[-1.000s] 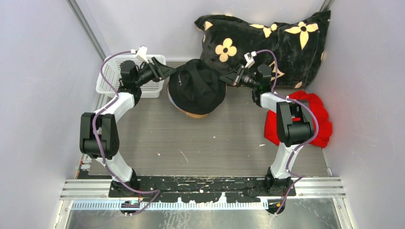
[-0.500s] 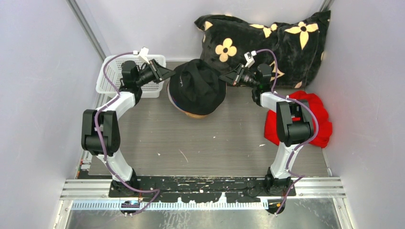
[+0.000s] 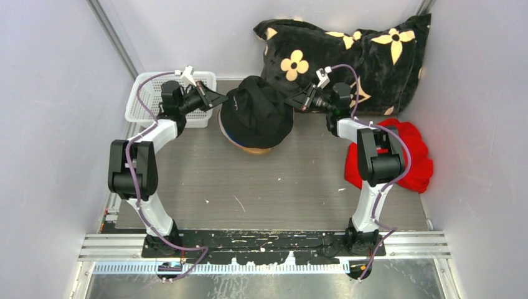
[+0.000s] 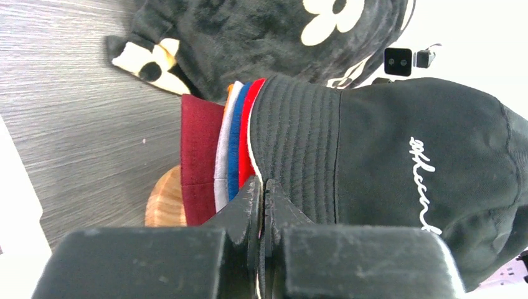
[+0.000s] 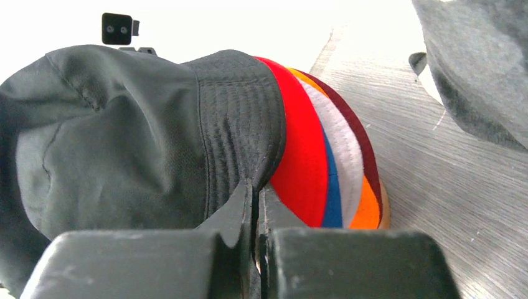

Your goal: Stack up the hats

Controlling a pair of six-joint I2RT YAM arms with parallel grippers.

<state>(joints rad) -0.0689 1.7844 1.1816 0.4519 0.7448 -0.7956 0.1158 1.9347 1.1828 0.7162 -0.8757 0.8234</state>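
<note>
The hats sit stacked on a tan hat at the back centre, with the black hat on top. The left wrist view shows the maroon, pale grey, blue and red brims under the black hat. An orange brim shows in the right wrist view. My left gripper is shut on the black hat's left brim edge. My right gripper is shut on the black hat's right brim edge.
A white mesh basket stands at the back left beside the left arm. A black pillow with cream flowers leans at the back right. A red cloth bundle lies at the right, partly behind the right arm. Walls close in both sides.
My left gripper has gone from open to shut on the black hat's brim. The right gripper stays shut on the opposite brim and has shifted slightly towards the back.
</note>
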